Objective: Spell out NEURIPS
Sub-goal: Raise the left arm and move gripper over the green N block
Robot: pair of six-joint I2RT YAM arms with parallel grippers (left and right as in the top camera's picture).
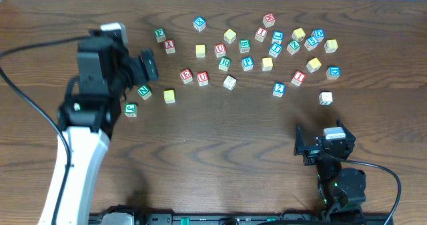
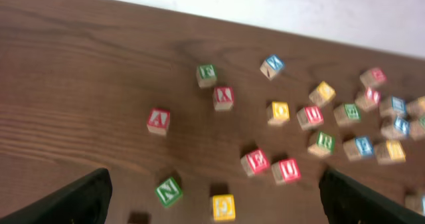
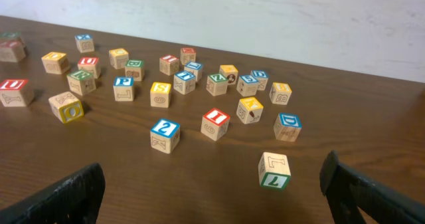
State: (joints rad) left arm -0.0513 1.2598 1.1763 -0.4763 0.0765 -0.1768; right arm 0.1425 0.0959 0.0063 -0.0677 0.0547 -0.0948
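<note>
Across your table (image 1: 220,145), roughly thirty lettered cubes (image 1: 267,63) lie loose. Green N (image 1: 144,91) sits near your left gripper (image 2: 216,174), jaws spread wide and holding nothing. Red E (image 1: 186,75) and red U (image 1: 203,78) stand side by side to its right, with green R (image 1: 225,63) and blue P (image 1: 247,63) beyond. Your right gripper (image 3: 212,164) hangs released too, well apart from them.
</note>
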